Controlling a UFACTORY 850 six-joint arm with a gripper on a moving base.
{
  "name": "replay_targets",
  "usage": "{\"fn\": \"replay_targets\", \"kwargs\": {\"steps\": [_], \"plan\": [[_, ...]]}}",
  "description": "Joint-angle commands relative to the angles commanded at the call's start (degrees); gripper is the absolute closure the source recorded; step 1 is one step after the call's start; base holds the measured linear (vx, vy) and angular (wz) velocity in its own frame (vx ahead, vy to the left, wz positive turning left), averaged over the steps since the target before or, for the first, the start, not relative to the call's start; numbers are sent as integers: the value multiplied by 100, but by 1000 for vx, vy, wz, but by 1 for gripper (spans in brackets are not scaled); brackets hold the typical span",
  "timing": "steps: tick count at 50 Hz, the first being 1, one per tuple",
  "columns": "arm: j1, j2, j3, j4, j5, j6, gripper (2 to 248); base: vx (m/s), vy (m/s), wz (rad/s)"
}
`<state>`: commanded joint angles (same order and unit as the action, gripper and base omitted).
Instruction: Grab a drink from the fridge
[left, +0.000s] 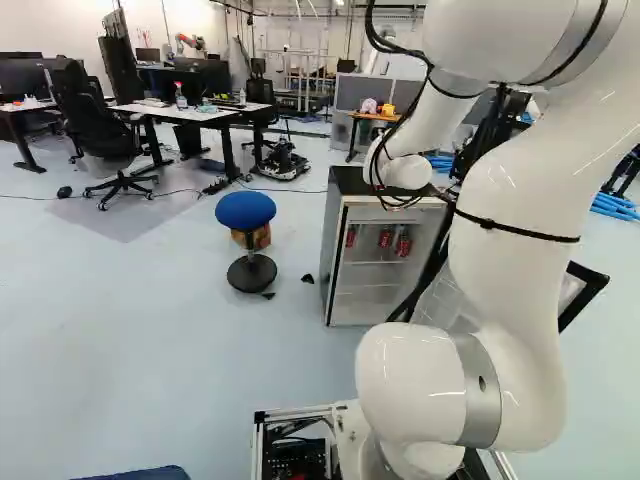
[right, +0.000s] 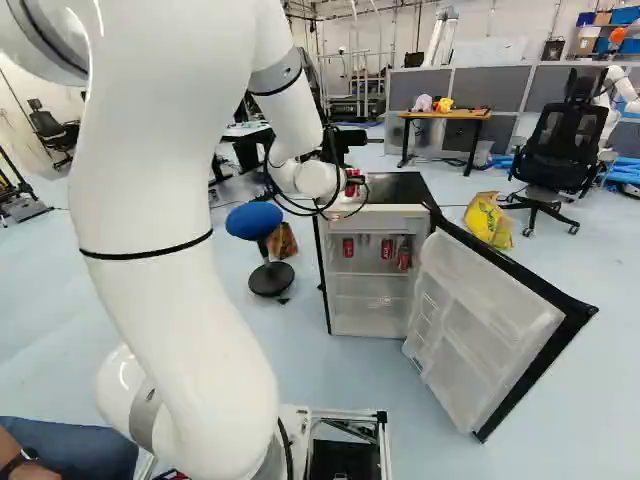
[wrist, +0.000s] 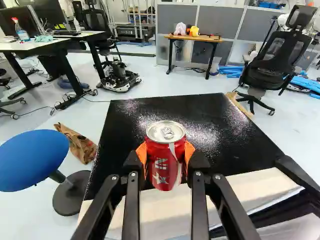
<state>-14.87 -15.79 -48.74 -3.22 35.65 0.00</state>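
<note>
**At the fridge's front edge: one red can, gripped upright**

At the front of the fridge top (wrist: 200, 112), one red drink can (wrist: 163, 172). Quantity in the pincer (wrist: 165, 159): one.

Position: directly between the pincer's orange pads (wrist: 142, 156), one against each side of the can; nothing left to reach across. Whether the can's base touches the surface or hangs just above it cannot be told.

Orientation: long axis upright, lid up, tab end intact. The fingers point ahead, level or nearly so, and cross that axis roughly square.

Nearest arm: the sole white arm (right: 180, 260), carrying the pincer; the can lies at its far end, ahead of the base.

State of pincer: closed on the can from two sides.

Further stock: three red cans (right: 387, 249) on the upper shelf inside the fridge, apart from the pincer and below it. Fridge door (right: 485, 335): standing open, to the robot's right.

Stage, as judged: grasp made, the drink out of the fridge; carrying away remains.

Handling note: draw the can up and back, axis kept vertical. Likely faults: a smooth can slipping between the pads, its base catching the front edge, or the arm brushing the open door.
</note>
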Motion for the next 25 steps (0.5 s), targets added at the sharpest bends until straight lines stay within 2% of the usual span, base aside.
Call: {"fn": "replay_targets", "kwargs": {"steps": [25], "plan": [[63,-411,-488,19,0,0,156,0,0,0]]}}
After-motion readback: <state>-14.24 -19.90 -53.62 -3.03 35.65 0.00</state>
